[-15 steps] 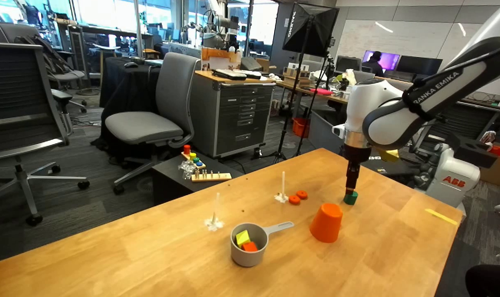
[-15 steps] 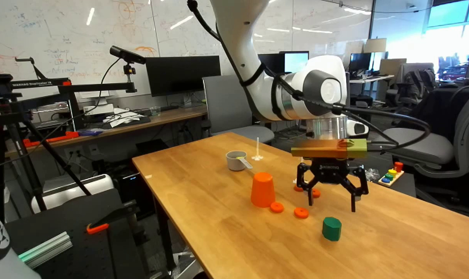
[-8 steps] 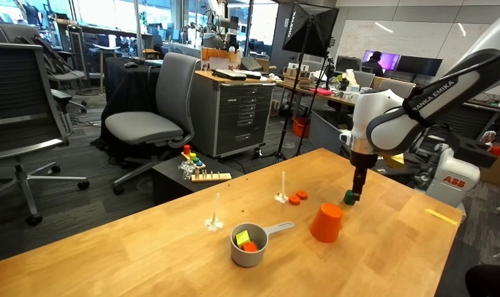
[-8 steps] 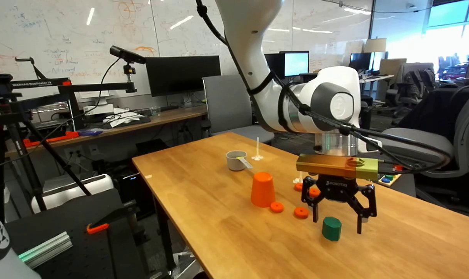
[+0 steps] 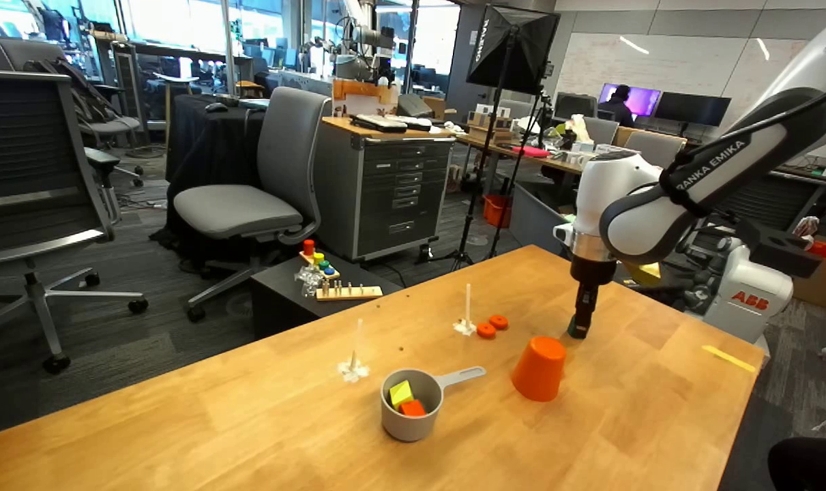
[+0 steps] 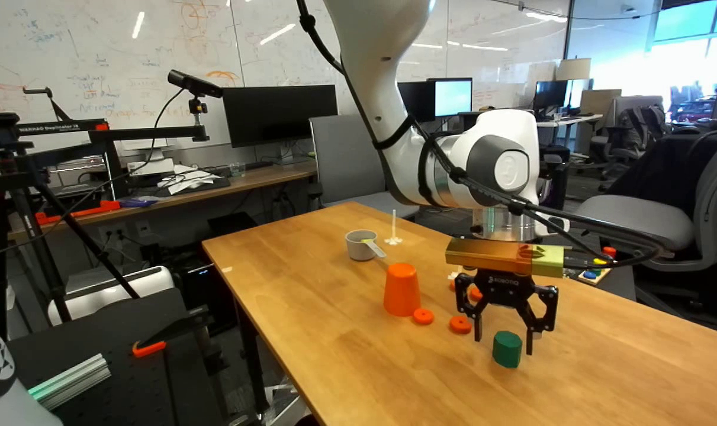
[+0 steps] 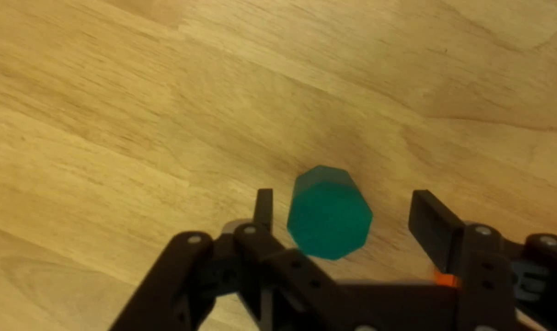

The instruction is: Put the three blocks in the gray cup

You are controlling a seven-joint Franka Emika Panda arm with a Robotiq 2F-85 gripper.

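Observation:
The gray cup (image 5: 407, 428) stands upright on the table, and inside it lie a yellow block (image 5: 400, 393) and an orange-red block (image 5: 413, 408). A third block, green and many-sided (image 6: 507, 350), rests on the tabletop away from the cup. My gripper (image 7: 341, 195) is lowered around this green block with its jaws parted on either side. In the wrist view bare wood shows between the block and both fingertips (image 7: 263, 204), with the wider gap at the right. The block is partly hidden behind a finger in an exterior view.
An orange tapered cup (image 5: 540, 368) stands upside down between the gripper and the gray cup. Several orange rings (image 6: 460, 324) lie near it. Two thin white pegs (image 5: 468, 305) rise from the table. The gray cup's handle (image 5: 464, 375) points toward the orange cup.
My gripper has come down to the green block and shifted slightly sideways over the last half second. Its fingers have drawn closer together. The block has not moved.

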